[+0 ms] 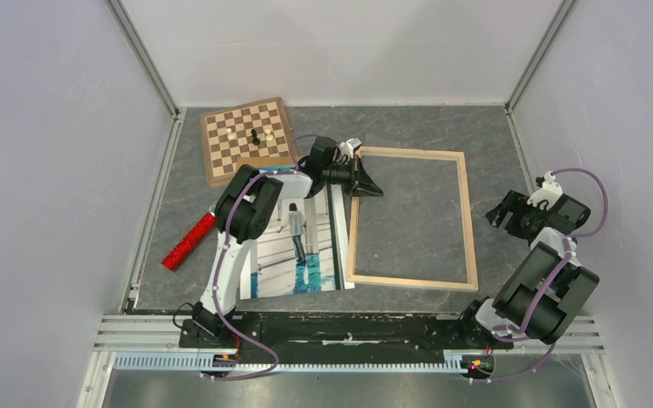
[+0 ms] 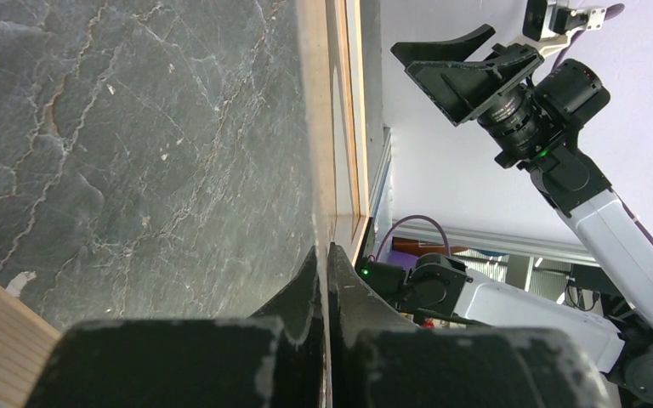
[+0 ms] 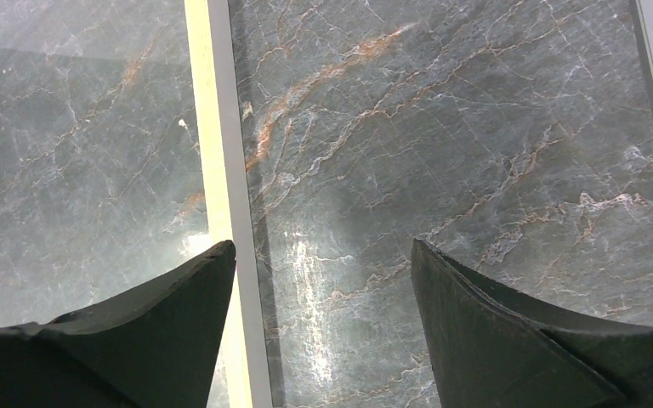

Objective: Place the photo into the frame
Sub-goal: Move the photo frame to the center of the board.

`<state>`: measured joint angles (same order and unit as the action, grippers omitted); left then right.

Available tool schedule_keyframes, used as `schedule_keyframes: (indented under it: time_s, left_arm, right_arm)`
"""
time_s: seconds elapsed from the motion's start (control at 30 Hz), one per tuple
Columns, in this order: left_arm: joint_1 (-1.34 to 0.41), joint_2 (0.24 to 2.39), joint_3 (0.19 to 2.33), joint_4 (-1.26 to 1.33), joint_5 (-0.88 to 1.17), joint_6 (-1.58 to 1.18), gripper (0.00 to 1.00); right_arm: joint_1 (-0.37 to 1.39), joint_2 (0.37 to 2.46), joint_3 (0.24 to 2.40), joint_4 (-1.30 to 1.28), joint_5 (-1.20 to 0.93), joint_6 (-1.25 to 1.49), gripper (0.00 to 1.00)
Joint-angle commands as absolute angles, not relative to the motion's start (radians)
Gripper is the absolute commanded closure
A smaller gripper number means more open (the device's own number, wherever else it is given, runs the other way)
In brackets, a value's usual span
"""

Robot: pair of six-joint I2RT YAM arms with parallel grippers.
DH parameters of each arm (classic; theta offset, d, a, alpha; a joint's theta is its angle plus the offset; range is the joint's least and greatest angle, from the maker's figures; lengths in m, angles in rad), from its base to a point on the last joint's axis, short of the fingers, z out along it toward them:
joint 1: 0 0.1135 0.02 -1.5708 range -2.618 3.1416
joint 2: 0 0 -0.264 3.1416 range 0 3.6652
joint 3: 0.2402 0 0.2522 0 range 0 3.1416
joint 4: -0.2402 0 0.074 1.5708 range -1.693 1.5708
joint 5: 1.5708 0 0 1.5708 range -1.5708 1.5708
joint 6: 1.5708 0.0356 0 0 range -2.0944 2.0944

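Note:
The photo (image 1: 302,246) lies face up on the dark table, left of the frame (image 1: 468,212). Its right edge reaches the frame's left bar. My left gripper (image 1: 377,190) is at the photo's top right corner, over the frame's upper left corner, fingers pointing right. In the left wrist view this gripper (image 2: 324,255) is shut flat, with a thin pale sheet edge pinched between the fingers. The frame's far bar (image 2: 349,127) runs beyond them. My right gripper (image 1: 500,214) hovers open just outside the frame's right bar (image 3: 212,127). Nothing is between its fingers (image 3: 319,246).
A chessboard (image 1: 248,138) with a few pieces stands at the back left, close behind the left arm. A red glittery cylinder (image 1: 189,242) lies at the left of the photo. Grey walls close in the table on three sides.

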<state>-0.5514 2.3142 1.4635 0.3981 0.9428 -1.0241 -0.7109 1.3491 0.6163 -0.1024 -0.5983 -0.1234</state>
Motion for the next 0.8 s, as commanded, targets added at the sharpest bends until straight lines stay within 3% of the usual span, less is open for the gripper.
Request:
schedule_keyframes:
  time_s: [0.0,0.37,0.77]
  left_arm:
    - [-0.56,2.317,1.5,0.468,0.951,-1.007,0.98]
    - [-0.561,2.343,1.502,0.51,0.948,-1.053,0.98]
    - [-0.565,2.355,1.505,0.466,0.934,-0.995,0.98]
  right_arm:
    - [-0.716,1.331,0.611,-0.066,-0.612,-0.128,0.22]
    - [-0.706,1.337,0.597,-0.052,-0.619,-0.143,0.21]
    - [-0.568,1.371,0.612,-0.06,-0.554,-0.21,0.21]
